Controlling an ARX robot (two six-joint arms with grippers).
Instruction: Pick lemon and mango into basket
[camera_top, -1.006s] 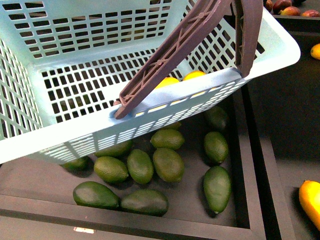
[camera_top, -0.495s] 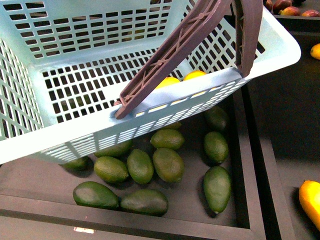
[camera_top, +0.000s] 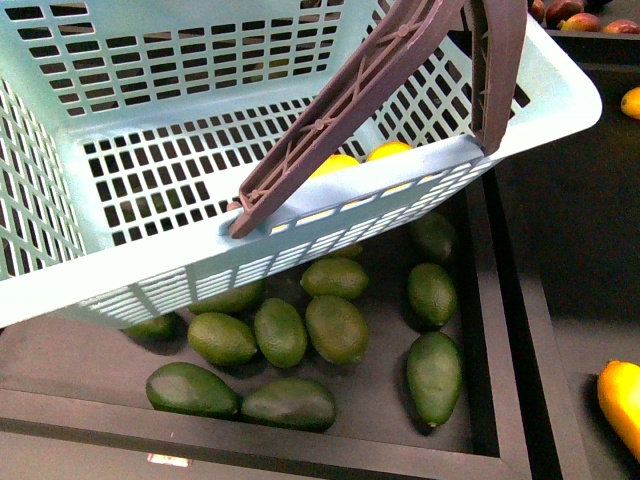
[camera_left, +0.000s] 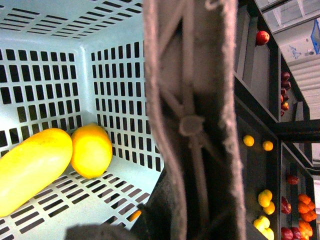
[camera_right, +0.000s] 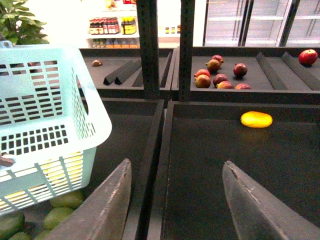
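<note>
- Judging by how things lie, the picking looks done: the small, rounded bright yellow lemon (camera_left: 91, 151) and the long, smooth orange-yellow mango (camera_left: 31, 169) lie touching in a corner of the light turquoise slotted plastic basket (camera_top: 300, 215).
- The left hand is gripping the dark maroon ribbed handle (camera_left: 192, 115).
- The right hand (camera_right: 175, 200) hangs released, grasping nothing.
- Next move: set the basket down, keeping clear of the black tray edge (camera_top: 505, 330) beside the dark green oval fruits (camera_top: 336, 328).

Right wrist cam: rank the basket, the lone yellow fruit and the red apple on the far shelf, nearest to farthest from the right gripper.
1. Basket, just beside the right gripper, on its left-finger side.
2. Yellow fruit, alone ahead in the dark tray.
3. Red apple, on the far shelf, beyond the fruit.
</note>
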